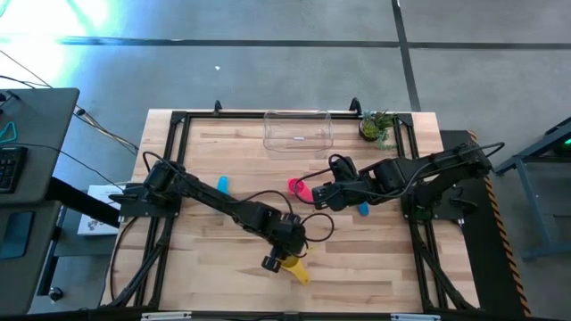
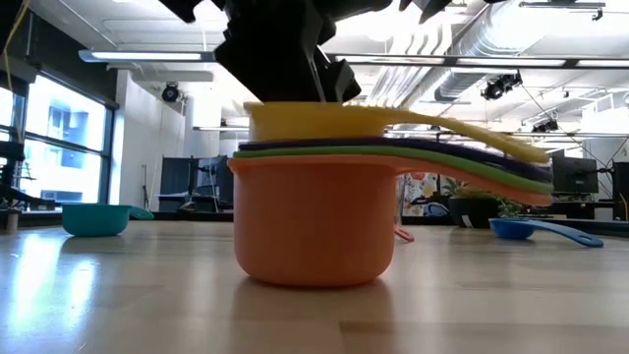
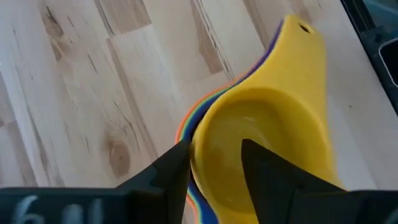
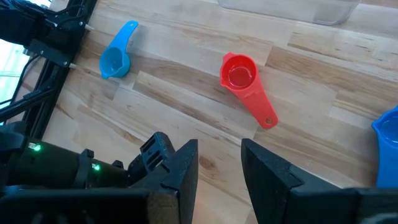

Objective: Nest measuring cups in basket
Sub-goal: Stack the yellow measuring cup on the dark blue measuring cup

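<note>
A stack of nested measuring cups [image 2: 314,211] stands on the table near its near edge: orange at the bottom, then green, purple and a yellow cup [image 3: 267,118] on top. My left gripper [image 3: 214,149] comes down on it from above, opening on the yellow cup [image 1: 299,268]. A red-pink cup [image 4: 239,74], a teal cup [image 1: 222,185] and a blue cup [image 1: 363,208] lie singly on the wood. My right gripper [image 4: 219,149] hovers open beside the red-pink cup [image 1: 297,187], touching nothing. The clear basket [image 1: 298,131] sits at the far edge. My left gripper straddles the yellow cup's bowl wall [image 3: 200,146], on the side away from the handle, with one finger [image 3: 267,174] inside the bowl and the other [image 3: 174,171] outside. The fingers point down from above. The cup sits level in the stack, whose orange base [image 2: 314,265] rests on the table.
A small potted plant [image 1: 377,127] stands at the far right corner beside the basket. A black frame [image 1: 178,120] rims the table. Bare wood lies between the stack and the basket. A desk with a keyboard [image 1: 9,165] is off the table's left side.
</note>
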Action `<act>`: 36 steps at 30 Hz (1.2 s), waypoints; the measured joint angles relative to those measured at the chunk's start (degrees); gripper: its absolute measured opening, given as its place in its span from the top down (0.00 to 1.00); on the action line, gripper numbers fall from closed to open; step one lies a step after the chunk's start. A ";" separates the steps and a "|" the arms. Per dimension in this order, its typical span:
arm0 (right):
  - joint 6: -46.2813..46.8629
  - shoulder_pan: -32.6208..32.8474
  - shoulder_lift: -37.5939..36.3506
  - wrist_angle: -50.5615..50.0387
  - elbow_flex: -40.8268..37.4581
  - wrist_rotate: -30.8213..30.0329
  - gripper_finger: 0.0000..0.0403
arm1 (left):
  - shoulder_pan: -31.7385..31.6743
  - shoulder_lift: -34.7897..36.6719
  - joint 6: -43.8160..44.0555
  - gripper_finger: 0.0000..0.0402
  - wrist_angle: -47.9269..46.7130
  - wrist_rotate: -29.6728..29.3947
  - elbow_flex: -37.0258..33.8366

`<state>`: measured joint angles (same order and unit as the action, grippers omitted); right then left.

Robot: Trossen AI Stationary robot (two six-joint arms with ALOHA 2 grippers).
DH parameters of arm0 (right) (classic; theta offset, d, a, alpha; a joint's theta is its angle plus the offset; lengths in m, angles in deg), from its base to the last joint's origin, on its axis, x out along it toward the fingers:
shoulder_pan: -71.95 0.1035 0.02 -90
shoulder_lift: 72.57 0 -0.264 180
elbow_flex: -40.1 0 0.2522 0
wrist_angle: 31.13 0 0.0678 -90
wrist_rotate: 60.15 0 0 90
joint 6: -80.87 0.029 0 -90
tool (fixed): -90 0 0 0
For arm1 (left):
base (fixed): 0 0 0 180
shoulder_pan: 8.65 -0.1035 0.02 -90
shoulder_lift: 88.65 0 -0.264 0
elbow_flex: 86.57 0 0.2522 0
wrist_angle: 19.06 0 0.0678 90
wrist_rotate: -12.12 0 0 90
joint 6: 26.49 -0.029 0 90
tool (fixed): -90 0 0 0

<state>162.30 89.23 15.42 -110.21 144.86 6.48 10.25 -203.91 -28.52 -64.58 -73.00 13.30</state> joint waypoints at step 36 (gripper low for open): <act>-3.21 0.00 0.00 -0.05 0.00 2.34 0.72 | 1.85 0.08 7.39 0.60 -14.27 1.81 9.05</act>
<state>159.08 89.23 15.42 -110.27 144.86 8.82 12.10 -203.83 -21.13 -78.84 -71.19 22.35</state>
